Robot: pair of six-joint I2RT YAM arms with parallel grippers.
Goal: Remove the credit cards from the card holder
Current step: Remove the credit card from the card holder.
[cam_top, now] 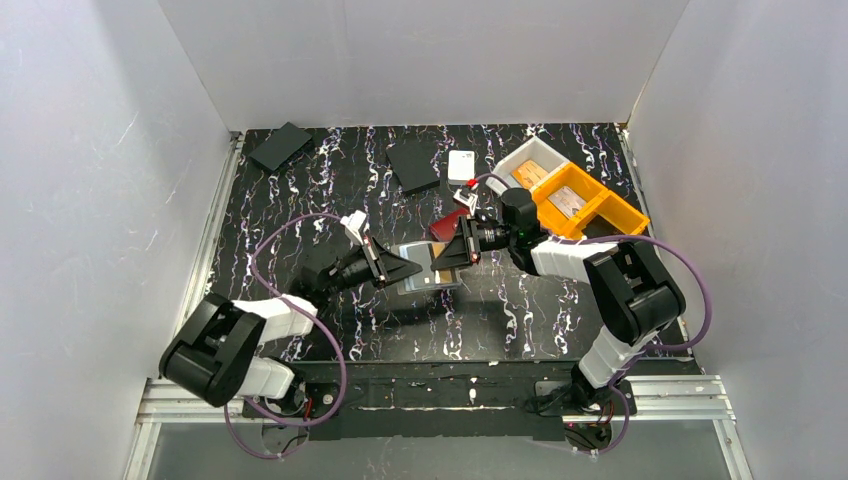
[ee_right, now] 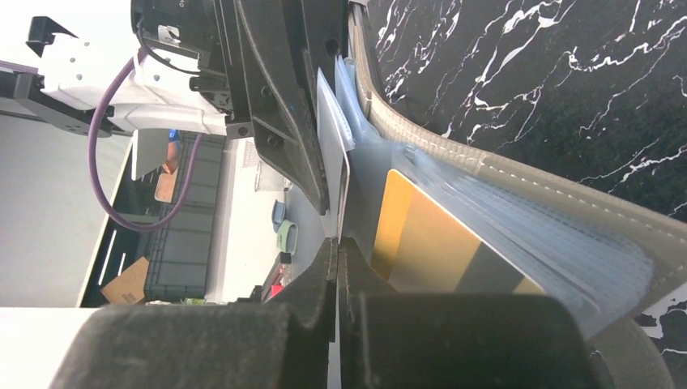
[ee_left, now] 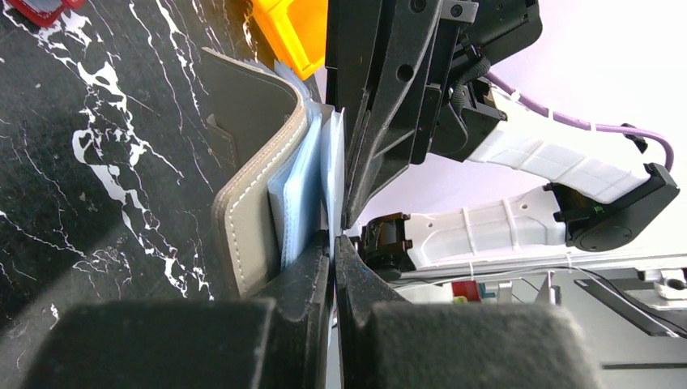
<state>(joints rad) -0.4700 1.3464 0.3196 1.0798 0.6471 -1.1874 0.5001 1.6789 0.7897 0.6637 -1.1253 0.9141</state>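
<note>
The grey card holder [cam_top: 425,272] is held open in the air above the black marbled table between my two grippers. In the left wrist view its grey cover [ee_left: 247,219] curves round light blue leaves [ee_left: 293,194]. My left gripper [ee_left: 334,243] is shut on the near end of a thin pale leaf [ee_left: 332,154]. My right gripper [ee_right: 339,247] is shut on the opposite end of that thin pale leaf [ee_right: 330,146]; whether it is a card or a sleeve I cannot tell. An orange credit card [ee_right: 421,243] with a dark stripe sits in a clear sleeve beside the right fingers.
A dark red case [cam_top: 448,224] lies just behind the holder. Two flat black squares [cam_top: 280,146] [cam_top: 413,165] and a small white card [cam_top: 461,165] lie farther back. A white bin [cam_top: 528,160] and an orange bin [cam_top: 588,203] stand at the back right.
</note>
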